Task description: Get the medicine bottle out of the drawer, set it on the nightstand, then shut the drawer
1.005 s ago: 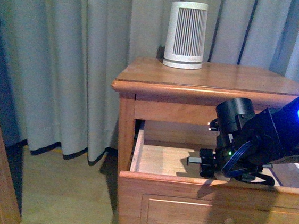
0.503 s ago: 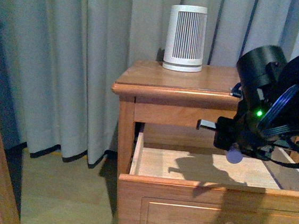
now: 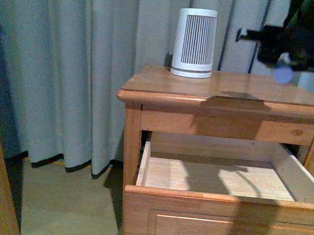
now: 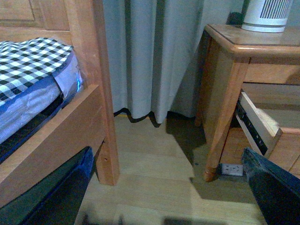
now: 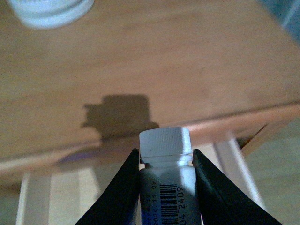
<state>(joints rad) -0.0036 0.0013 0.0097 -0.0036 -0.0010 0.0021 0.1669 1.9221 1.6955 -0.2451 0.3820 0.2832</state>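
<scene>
Above the nightstand's [image 3: 166, 82] front edge, the right gripper's [image 5: 165, 153] 2 fingers [image 5: 122, 187] pinch the bottle [image 5: 167, 187] just below its cap [image 5: 165, 140]. The drawer [image 3: 218, 180] stands open. The left gripper [image 4: 166, 157] gapes wide, empty.

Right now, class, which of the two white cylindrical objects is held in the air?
The small white plastic medicine bottle, barcode-labelled, clamped in the right gripper above the orange-brown wooden nightstand; the large white slatted cylinder stands on its top.

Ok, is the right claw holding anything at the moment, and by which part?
Yes. The right claw grips the medicine bottle by its upper body, one finger on each side just below the cap.
</scene>
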